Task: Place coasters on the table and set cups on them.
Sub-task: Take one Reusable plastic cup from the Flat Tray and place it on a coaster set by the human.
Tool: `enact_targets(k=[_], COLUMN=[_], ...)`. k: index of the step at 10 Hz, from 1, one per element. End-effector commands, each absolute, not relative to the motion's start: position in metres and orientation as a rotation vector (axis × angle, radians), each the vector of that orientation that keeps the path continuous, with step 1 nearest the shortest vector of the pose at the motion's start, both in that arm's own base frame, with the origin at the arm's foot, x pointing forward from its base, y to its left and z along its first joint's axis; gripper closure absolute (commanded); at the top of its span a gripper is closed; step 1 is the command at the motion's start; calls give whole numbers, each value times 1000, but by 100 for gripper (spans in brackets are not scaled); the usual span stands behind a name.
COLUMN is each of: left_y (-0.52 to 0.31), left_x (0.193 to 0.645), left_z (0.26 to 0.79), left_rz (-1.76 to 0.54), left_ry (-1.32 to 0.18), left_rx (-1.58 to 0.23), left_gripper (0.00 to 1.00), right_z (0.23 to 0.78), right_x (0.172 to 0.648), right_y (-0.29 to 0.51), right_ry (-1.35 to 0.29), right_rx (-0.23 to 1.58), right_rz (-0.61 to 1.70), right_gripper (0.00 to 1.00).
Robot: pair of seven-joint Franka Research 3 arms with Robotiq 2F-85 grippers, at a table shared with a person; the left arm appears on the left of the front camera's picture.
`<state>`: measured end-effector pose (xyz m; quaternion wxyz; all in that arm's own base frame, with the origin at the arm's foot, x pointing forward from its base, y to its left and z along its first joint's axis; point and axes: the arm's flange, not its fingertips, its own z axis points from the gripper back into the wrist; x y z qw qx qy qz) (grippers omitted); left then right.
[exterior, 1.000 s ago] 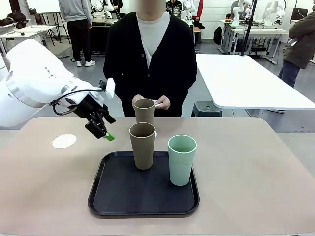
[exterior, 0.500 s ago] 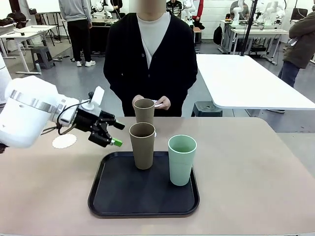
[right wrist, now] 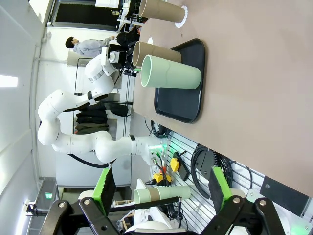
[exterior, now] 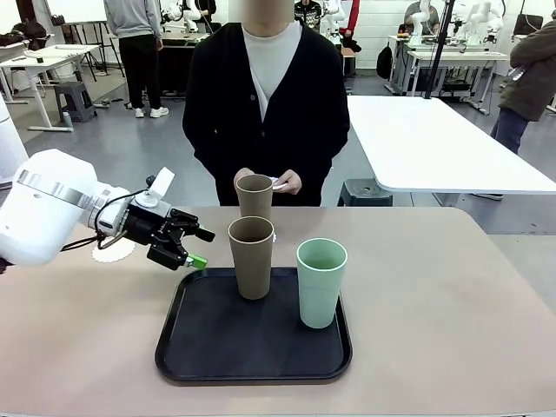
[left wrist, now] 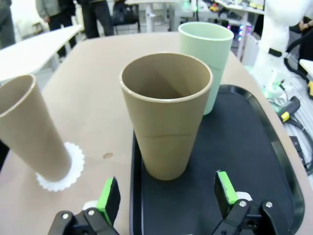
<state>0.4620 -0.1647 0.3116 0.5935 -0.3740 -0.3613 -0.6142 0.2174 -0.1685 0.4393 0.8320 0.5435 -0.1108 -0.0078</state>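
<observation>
The near tan cup stands upright on the black tray, close to the tray's far edge at about 11 o'clock. The mint cup shares the tray at the tan cup's 4 o'clock, just beside it but apart from it. At the tan cup's 12 o'clock, off the tray, the far tan cup stands on the table. The left wrist view shows a lacy white coaster under its base.

The left claw hangs low over the table at the near tan cup's 9 o'clock. It is just beside the cup without touching it, and its tips point toward it. Its jaws stand wide and hold nothing. In its own wrist view the cup rises straight ahead at 12 o'clock, with the green pads short of it on either side.

A bare coaster lies flat on the table at the claw's 9 o'clock, partly hidden behind the left arm's wrist.

At the far edge, beyond the far cup, the person's hands hold something small and white that is too small to identify.

The right claw is spread wide and empty, well apart from the tray and cups, which sit far off at 12 o'clock in its view.
</observation>
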Motion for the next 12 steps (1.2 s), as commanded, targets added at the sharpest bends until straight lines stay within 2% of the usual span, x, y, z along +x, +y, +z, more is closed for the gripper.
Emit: enact_targets(k=[1,7,12], left_y=[-184,-203,-208], left_x=[468,475,486], left_z=[294,276,269], left_rz=[-1490,-1473,-1447], left_ry=[-895,-969,-949], left_rx=[-881,-971,-1001], left_gripper=[0,0,0], right_z=[440,440,440], right_x=[219,219,219], right_y=[-169,-169,-169], right_ry=[-257,-257,-257], right_rx=[1176,1176,1176], right_rz=[-6,-6,-6], right_gripper=[0,0,0])
